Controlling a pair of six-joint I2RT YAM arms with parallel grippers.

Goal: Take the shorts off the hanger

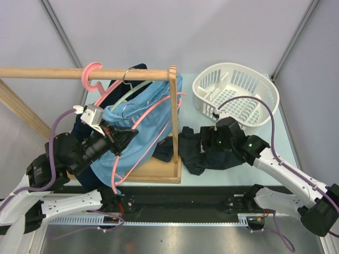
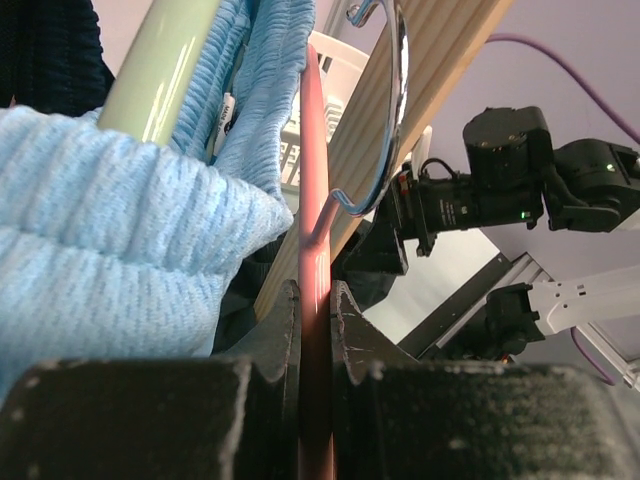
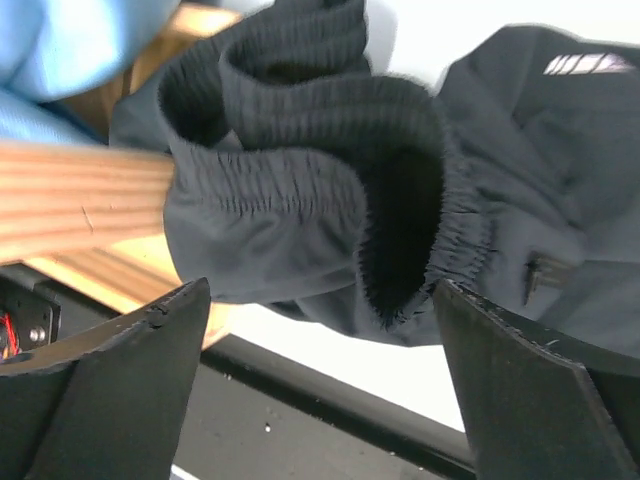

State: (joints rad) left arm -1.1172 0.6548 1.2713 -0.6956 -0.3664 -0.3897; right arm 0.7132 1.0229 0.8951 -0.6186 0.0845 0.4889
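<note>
The blue shorts [image 1: 153, 100] hang bunched under the wooden rail [image 1: 42, 72], tangled with a pink hanger [image 2: 312, 180] and a pale green hanger [image 2: 165, 70]; which of the two carries them I cannot tell. The dark shorts [image 3: 300, 190] lie crumpled on the desk [image 1: 265, 143], off any hanger, touching the rack base [image 1: 159, 170]. The left claw [image 2: 315, 300] is pressed together on the pink hanger's thin, smooth plastic rod, just beside the blue waistband. The right claw [image 3: 322, 295] stands spread wide, gripping nothing, with the dark waistband just ahead of its fingers. Both pairs look light and limp. The blue is a crinkly knit with a thick gathered waistband, the dark a smooth cloth with elastic shirring. Such fabric will likely drape and stretch rather than slide cleanly, and could snag on a hanger's ends. The gathered waistband is probably the best hold, being the thickest fold, while the stiff, slick hanger is kept steady.
</note>
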